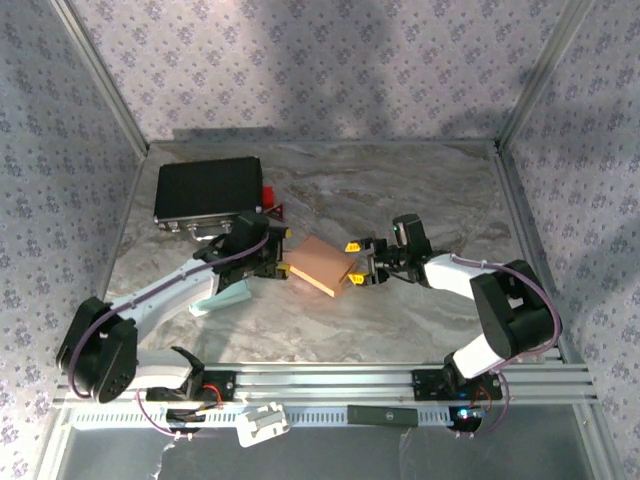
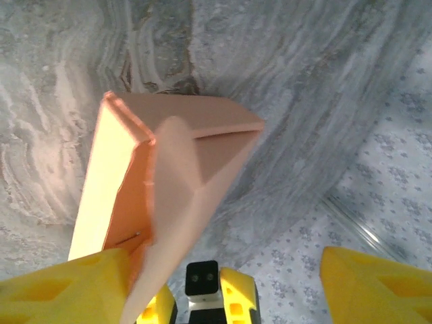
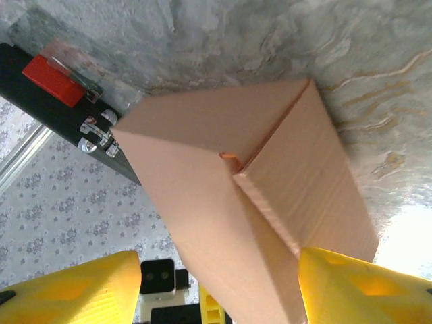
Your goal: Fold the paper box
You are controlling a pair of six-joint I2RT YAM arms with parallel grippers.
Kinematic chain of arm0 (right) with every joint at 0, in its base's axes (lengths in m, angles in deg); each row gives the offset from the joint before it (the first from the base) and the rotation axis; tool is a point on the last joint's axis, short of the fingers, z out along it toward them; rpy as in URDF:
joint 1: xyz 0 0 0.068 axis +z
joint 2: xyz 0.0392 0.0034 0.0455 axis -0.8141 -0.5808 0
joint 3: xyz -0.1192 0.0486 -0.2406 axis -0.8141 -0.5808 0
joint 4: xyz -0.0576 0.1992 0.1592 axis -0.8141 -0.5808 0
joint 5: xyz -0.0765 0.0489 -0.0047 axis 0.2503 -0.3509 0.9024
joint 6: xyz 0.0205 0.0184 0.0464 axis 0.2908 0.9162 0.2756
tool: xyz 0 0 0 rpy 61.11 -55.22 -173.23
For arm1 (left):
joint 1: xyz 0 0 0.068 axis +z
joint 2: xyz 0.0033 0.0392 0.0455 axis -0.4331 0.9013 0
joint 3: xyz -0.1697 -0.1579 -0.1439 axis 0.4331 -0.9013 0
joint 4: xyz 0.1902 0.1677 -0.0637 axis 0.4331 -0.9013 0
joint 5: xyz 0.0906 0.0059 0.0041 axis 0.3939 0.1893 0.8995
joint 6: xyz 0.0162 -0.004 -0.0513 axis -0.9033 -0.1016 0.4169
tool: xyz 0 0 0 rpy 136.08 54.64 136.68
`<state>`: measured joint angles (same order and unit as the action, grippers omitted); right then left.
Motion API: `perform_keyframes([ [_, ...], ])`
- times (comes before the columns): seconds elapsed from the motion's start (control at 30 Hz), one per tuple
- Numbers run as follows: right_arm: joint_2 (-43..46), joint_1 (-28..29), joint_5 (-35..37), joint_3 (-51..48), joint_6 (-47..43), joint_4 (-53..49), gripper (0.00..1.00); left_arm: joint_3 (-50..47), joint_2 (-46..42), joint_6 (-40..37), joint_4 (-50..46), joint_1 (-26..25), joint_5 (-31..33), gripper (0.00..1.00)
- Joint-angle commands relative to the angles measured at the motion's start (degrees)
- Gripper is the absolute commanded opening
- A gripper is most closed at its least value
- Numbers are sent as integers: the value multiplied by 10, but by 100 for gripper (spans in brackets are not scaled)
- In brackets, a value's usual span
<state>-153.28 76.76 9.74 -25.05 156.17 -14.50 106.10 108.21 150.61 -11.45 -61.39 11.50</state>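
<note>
The tan paper box (image 1: 320, 265) lies partly folded on the marble table, between the two grippers. My left gripper (image 1: 281, 252) is at the box's left edge and stands open. In the left wrist view the box (image 2: 182, 155) has a raised flap that runs down beside the left yellow finger (image 2: 67, 287), and the gripper (image 2: 223, 290) has a wide gap. My right gripper (image 1: 353, 263) is at the box's right edge, also open. In the right wrist view the box (image 3: 256, 202) reaches in between the fingers of the gripper (image 3: 216, 290). The right finger (image 3: 364, 287) touches the box's side.
A black case (image 1: 208, 190) with a red part (image 1: 268, 195) sits at the back left, close behind the left gripper; it also appears in the right wrist view (image 3: 61, 101). A pale flat object (image 1: 222, 295) lies under the left arm. Patterned walls enclose the table.
</note>
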Motion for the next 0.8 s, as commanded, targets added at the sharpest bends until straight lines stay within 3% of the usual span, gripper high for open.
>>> perform_keyframes([
  [0.0, 31, -16, 25, 15, -45, -67, 64, 4, 0, -21, -12, -1, -20, 67],
  [0.1, 92, -41, 48, 14, -149, -178, 65, -15, -57, -60, -86, -3, -1, 69],
  [0.3, 200, -6, 122, -102, -170, -44, 69, -108, -174, -137, -108, -1, 64, 80],
  [0.4, 207, 28, 146, -120, -170, -6, 69, -115, -150, -193, 1, 0, 33, 77],
  [0.57, 177, 61, 150, -114, -160, -2, 71, -16, -66, -295, -31, -17, 4, 78],
  [0.7, 152, 76, 159, -122, -147, 43, 72, -16, -19, -315, -14, -28, 10, 79],
  [0.77, 130, 79, 150, -121, -137, 67, 72, -30, 3, -317, 7, -27, 9, 72],
])
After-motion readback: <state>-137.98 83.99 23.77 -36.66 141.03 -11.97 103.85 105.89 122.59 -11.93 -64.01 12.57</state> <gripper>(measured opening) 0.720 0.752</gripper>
